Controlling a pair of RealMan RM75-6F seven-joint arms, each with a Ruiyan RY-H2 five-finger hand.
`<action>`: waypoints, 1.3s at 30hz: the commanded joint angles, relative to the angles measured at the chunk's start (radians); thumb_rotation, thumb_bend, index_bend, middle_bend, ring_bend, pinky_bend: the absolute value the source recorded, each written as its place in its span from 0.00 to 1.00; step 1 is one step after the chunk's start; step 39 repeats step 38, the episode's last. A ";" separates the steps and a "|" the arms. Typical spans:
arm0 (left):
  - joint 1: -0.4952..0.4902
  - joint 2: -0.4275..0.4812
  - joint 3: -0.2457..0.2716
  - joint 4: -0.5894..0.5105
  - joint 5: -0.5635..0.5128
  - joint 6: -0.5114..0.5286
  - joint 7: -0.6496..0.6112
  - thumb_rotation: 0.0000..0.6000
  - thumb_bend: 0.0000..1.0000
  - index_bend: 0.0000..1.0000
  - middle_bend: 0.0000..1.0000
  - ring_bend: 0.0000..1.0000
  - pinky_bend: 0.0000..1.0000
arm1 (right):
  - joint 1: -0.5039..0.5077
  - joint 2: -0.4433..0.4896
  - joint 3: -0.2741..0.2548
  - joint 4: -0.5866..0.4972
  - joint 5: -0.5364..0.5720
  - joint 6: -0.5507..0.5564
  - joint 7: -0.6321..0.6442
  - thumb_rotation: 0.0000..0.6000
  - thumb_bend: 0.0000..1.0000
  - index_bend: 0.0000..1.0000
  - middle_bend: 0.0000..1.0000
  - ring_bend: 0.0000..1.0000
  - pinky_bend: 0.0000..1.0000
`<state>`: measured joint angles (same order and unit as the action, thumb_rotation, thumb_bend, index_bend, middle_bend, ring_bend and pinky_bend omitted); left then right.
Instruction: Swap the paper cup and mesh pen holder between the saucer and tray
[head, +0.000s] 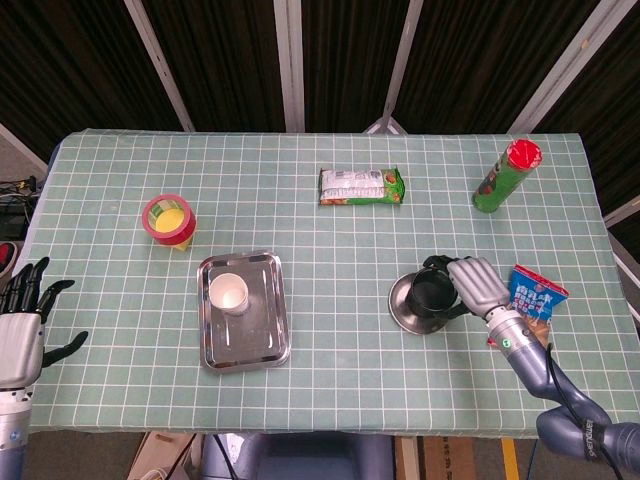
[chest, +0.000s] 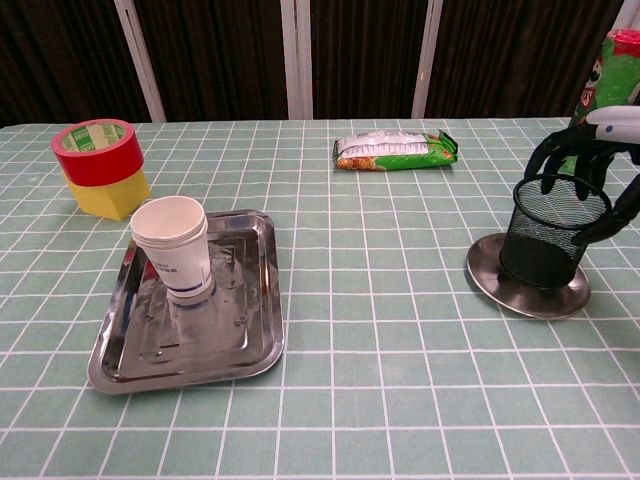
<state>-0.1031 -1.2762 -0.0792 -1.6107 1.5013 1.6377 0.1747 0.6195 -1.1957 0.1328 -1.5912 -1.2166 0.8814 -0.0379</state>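
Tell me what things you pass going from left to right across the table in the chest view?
Tape rolls → paper cup standing on the tray → snack packet → saucer with the pen holder on it, held by the right hand → green can.

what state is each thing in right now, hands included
mesh pen holder: upright on the saucer, empty, gripped at the rim
saucer: flat on the table under the pen holder
paper cup: upright in the tray, untouched
tray: flat on the table, holding only the cup
right hand: fingers wrapped around the pen holder
left hand: fingers spread, holding nothing
chips can: standing, lid on
snack packets: lying flat, sealed
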 joint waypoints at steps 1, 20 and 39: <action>0.001 0.003 0.000 -0.004 0.003 -0.003 -0.007 1.00 0.07 0.27 0.00 0.00 0.09 | 0.004 -0.015 -0.010 0.024 -0.006 -0.019 0.009 1.00 0.18 0.33 0.32 0.33 0.25; 0.008 0.050 0.012 -0.051 -0.043 -0.075 0.012 1.00 0.09 0.22 0.00 0.00 0.10 | -0.198 0.232 -0.045 -0.208 0.063 0.285 -0.090 1.00 0.00 0.00 0.00 0.03 0.00; 0.049 0.125 0.070 -0.154 0.027 -0.069 -0.019 1.00 0.10 0.22 0.00 0.00 0.10 | -0.488 0.095 -0.165 -0.021 -0.245 0.649 -0.102 1.00 0.00 0.00 0.00 0.02 0.00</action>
